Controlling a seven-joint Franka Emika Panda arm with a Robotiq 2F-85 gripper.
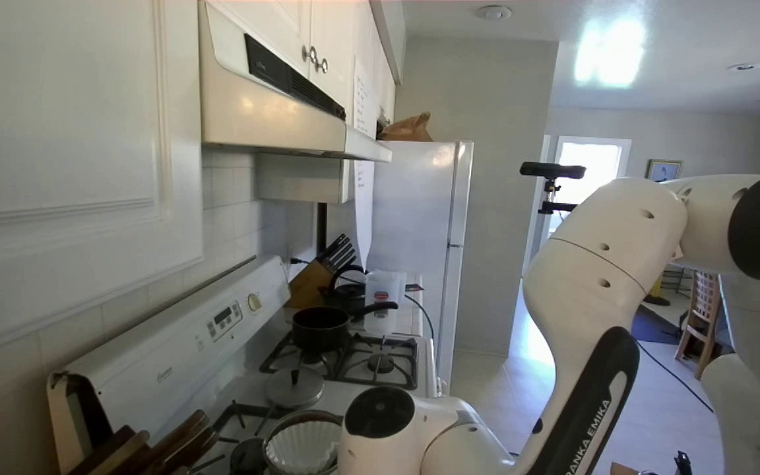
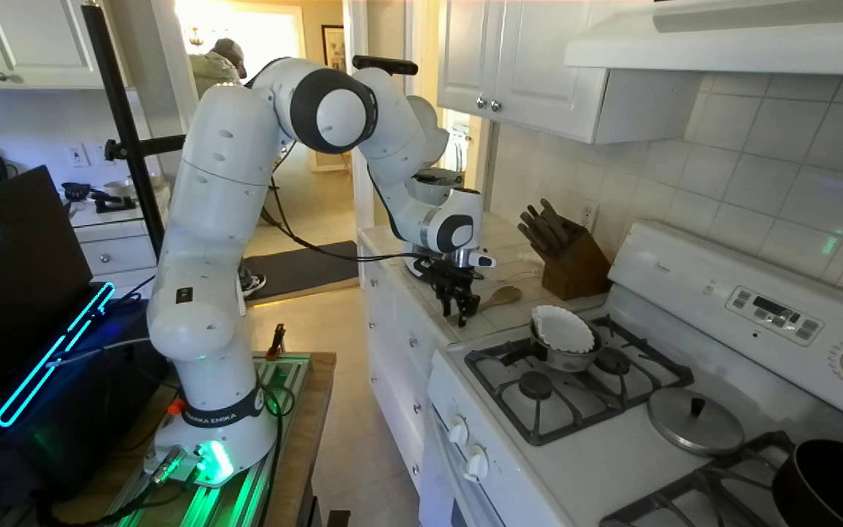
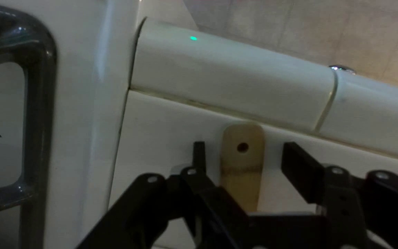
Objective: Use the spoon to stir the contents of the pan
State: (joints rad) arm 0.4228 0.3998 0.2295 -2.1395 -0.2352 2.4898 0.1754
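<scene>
The pincer [image 3: 243,152] stands spread astride the spoon [image 3: 242,188]; only the wrist view, low, catches its hole, an exterior view, mid-frame, its bowl [image 2: 503,295].

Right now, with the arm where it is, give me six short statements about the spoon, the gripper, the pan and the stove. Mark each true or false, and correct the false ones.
1. The spoon lies on the counter. True.
2. The gripper is clamped on the handle. False: its fingers stand apart, with gaps on both sides of the handle.
3. A white fluted liner sits in the pan. True.
4. The lid covers the pan. False: the lid lies on the stove, clear of the pan.
5. A black pot stands on the stove. True.
6. The pan is on the counter. False: the pan is on the stove.
</scene>
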